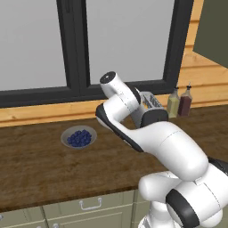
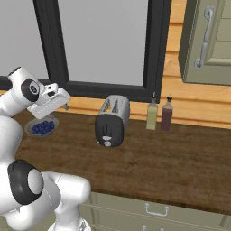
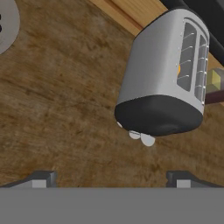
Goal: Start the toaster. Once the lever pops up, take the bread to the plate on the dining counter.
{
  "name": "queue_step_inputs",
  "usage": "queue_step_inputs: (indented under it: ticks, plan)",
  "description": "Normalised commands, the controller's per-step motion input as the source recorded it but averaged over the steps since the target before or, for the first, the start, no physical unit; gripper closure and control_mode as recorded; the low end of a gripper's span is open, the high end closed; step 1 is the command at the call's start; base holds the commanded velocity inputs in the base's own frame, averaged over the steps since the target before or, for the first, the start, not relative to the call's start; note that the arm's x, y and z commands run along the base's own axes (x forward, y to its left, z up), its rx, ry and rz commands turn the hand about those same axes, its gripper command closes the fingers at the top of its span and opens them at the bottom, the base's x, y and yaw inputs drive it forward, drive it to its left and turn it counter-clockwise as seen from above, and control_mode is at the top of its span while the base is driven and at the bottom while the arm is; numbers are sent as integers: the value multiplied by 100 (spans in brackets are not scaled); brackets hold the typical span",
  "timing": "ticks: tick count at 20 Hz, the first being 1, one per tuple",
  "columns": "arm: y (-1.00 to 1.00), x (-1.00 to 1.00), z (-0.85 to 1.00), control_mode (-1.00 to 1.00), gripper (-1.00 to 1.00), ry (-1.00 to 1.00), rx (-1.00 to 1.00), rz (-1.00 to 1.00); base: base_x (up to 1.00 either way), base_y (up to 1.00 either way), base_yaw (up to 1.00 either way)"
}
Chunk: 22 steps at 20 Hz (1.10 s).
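Observation:
The silver-grey toaster (image 2: pixel 113 120) stands on the wooden worktop with its dark end panel and pale knob facing forward. It also shows behind my arm (image 1: pixel 150 101) and up close from above (image 3: pixel 162 83). A small orange-yellow patch of the bread (image 3: pixel 178 69) shows through a slot. My gripper (image 2: pixel 64 103) hangs above the worktop to the left of the toaster, apart from it. It is open (image 3: pixel 111 179), its two fingertips wide apart with nothing between them. The plate and the dining counter are out of view.
A grey bowl of blueberries (image 1: pixel 79 137) sits on the worktop (image 2: pixel 149 158) left of the toaster, below my hand. Two condiment bottles (image 2: pixel 159 114) stand right of the toaster by the wall. A window runs behind, and a cabinet door (image 2: pixel 207 40) hangs upper right.

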Motion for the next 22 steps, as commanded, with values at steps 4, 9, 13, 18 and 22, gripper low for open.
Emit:
queue_step_inputs:
  ticks: [4,9,13,18,22]
  plan:
    - [0,0,0,-100,-100,0,0,0,0,0,0]
    - [0,0,0,-100,-100,0,0,0,0,0,0]
    - [0,0,0,-100,-100,0,0,0,0,0,0]
    - [0,0,0,-100,-100,0,0,0,0,0,0]
    - [0,0,0,-100,-100,0,0,0,0,0,0]
